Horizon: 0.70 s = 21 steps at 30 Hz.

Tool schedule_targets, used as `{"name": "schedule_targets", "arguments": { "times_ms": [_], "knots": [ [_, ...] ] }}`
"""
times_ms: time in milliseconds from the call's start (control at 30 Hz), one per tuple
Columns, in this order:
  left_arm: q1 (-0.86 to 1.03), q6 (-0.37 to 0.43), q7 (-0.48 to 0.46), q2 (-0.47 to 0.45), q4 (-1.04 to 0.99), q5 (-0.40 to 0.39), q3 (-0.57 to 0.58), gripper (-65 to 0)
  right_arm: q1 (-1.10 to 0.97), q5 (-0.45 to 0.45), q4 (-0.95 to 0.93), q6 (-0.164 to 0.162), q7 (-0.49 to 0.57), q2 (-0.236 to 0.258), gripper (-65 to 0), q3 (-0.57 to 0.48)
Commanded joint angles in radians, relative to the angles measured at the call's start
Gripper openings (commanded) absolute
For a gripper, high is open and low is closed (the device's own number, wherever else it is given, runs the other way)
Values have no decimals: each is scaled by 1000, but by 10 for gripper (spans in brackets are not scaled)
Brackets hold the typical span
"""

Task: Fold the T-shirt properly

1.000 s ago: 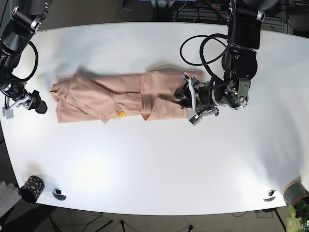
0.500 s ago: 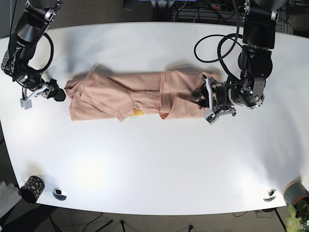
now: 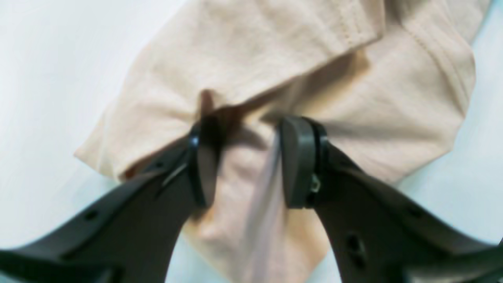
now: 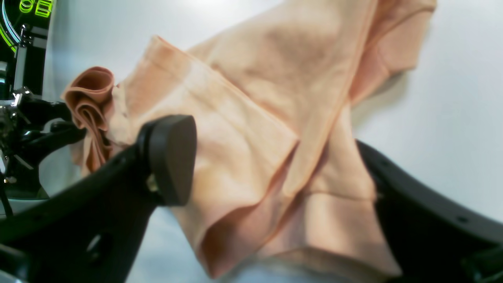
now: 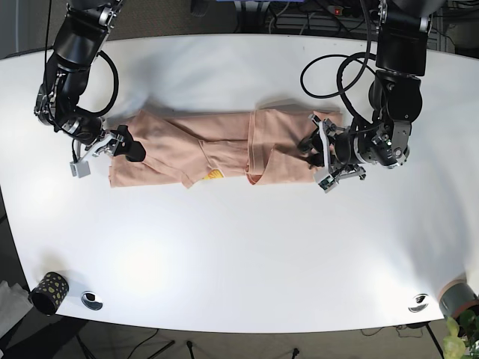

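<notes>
Here's the peach T-shirt (image 5: 224, 146), stretched out long and narrow across the middle of the white table (image 5: 239, 254), partly folded, with a lapped panel edge running crosswise near its centre and a small yellow patch (image 5: 212, 175) peeking out along the near edge.

On the base view's right, the left gripper (image 5: 318, 158) sits at the shirt's end. From the left wrist view its two dark fingers (image 3: 298, 165) are parted, straddling a bunched ridge of fabric; the cloth sits between them, one pad pressed into a crease, but the jaws are not clamped together and I cannot tell whether they actually pinch the cloth. A stitched hem (image 3: 349, 27) lies folded over just beyond the tips.

Over on the base view's left, the right gripper (image 5: 123, 147) is at the opposite end of the shirt. The right wrist view shows its jaws spread wide, one rounded pad (image 4: 173, 157) lying on top of the layered fabric, the other finger running along the far side of the pile, partly hidden by cloth. A rolled curl of fabric (image 4: 90, 102) stands up at the shirt's far end, by the left gripper.

Near the table's front left corner stand a dark speckled cup (image 5: 49, 291) and a small round disc (image 5: 91, 300); another disc (image 5: 418, 303) sits front right.
</notes>
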Motion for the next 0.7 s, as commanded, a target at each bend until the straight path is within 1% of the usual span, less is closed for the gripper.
{"name": "schedule_targets", "arguments": {
  "times_ms": [0,33,67,133,167,200,233,267,333,500,667],
  "knots": [
    [-5,10,53,-9,0,48,-1,-413,16,2,16,5,8,13,-238,1],
    [-5,10,53,-9,0,49,-1,-413,18,2,16,5,14,13,-262,1],
    [-6,10,53,-9,0,49,-1,-413,18,2,16,5,25,13,-304,1],
    [-6,10,53,-9,0,49,-1,-413,18,2,16,5,38,13,-409,1],
    [-6,10,53,-9,-1,51,-1,-413,18,2,16,5,46,13,-490,1],
    [-6,10,53,-9,-1,51,-1,-413,18,2,17,5,51,13,-539,1],
    [-6,10,53,-9,-1,51,-1,-413,18,2,19,5,54,14,-609,1],
    [-6,10,53,-8,-1,51,-1,-413,18,2,31,5,55,17,-650,1],
    [-6,10,53,-6,-1,51,-1,-413,12,2,68,5,55,19,-650,1],
    [-6,10,50,3,-4,51,-1,-413,-42,2,248,5,46,20,-650,4],
    [-8,10,49,55,-15,51,-1,-413,-93,6,450,5,-21,20,-650,7]
  ]
}}
